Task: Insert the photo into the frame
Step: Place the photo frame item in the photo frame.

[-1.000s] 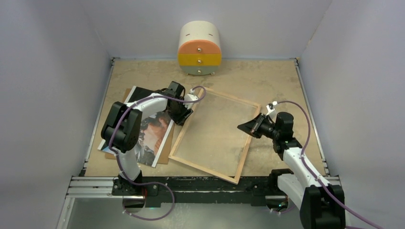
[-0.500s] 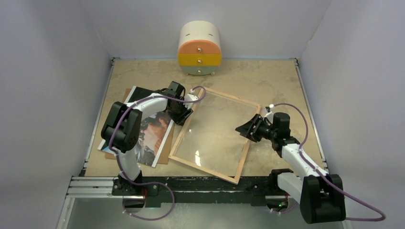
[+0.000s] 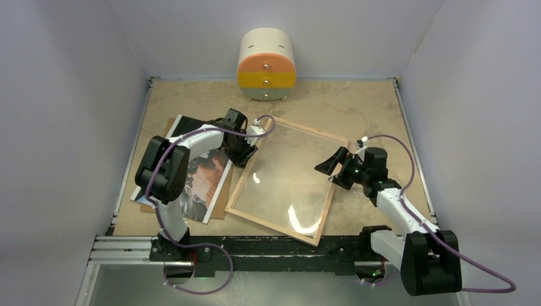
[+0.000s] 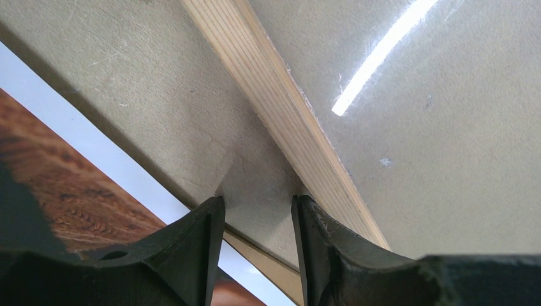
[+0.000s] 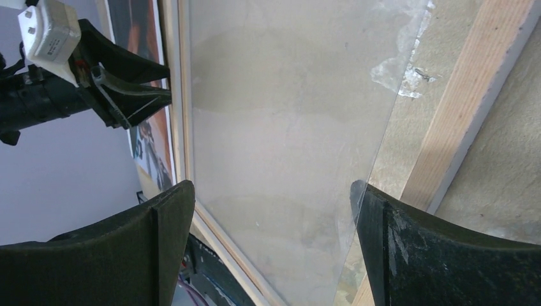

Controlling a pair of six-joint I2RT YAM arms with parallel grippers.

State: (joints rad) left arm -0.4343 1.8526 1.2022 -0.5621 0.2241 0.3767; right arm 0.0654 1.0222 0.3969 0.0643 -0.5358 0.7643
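Note:
The frame lies flat mid-table, wood rim up, with a clear glass pane in it. The photo lies to its left on a brown backing board. My left gripper stands at the frame's left rim. It is open a little, with only bare table between the fingers; the right finger rests against the rim's outer side. My right gripper hangs wide open over the frame's right side. The pane's free edge sits inside the rim, next to one fingertip.
A round cabinet with orange, yellow and green drawers stands at the back wall. Pale walls close in the table on three sides. A metal rail with the arm bases runs along the near edge.
My right gripper went from shut to wide open and came down slightly. The glare on the pane has shifted. The left arm has not moved.

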